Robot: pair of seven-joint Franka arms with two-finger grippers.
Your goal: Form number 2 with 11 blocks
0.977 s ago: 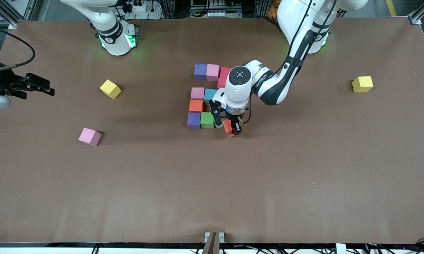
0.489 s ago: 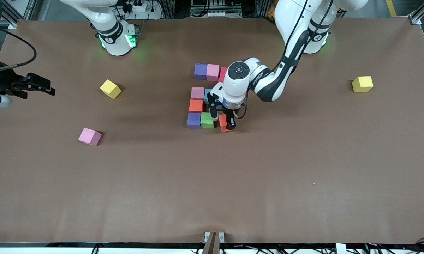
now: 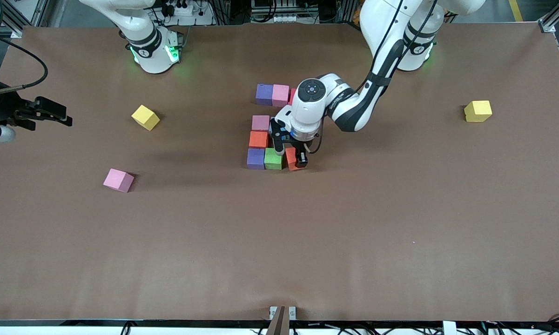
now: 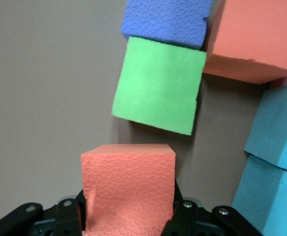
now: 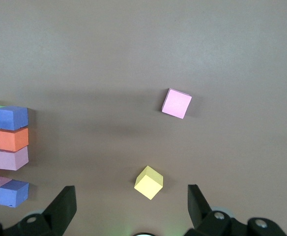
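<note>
My left gripper (image 3: 292,161) is shut on an orange block (image 3: 290,158), low over the table right beside the green block (image 3: 273,159). In the left wrist view the orange block (image 4: 129,184) sits between the fingers, a small gap from the green block (image 4: 158,91). The number 2 stands partly built: a purple (image 3: 264,94), pink (image 3: 280,95) and red (image 3: 292,95) row, then pink (image 3: 260,123), orange (image 3: 259,139), and purple (image 3: 255,158) beside the green. Light blue blocks (image 4: 276,162) are hidden under the arm in the front view. My right gripper (image 3: 60,115) waits open at the right arm's end.
A loose pink block (image 3: 118,180) lies toward the right arm's end, nearer the front camera. One yellow cube (image 3: 145,117) lies near it and another (image 3: 477,110) far out on the left arm's side of the table. The right wrist view shows the pink block (image 5: 176,103) and a yellow cube (image 5: 149,182).
My left gripper has carried the orange block toward the green block, closing most of the gap and squaring it up. The right arm has not moved.
</note>
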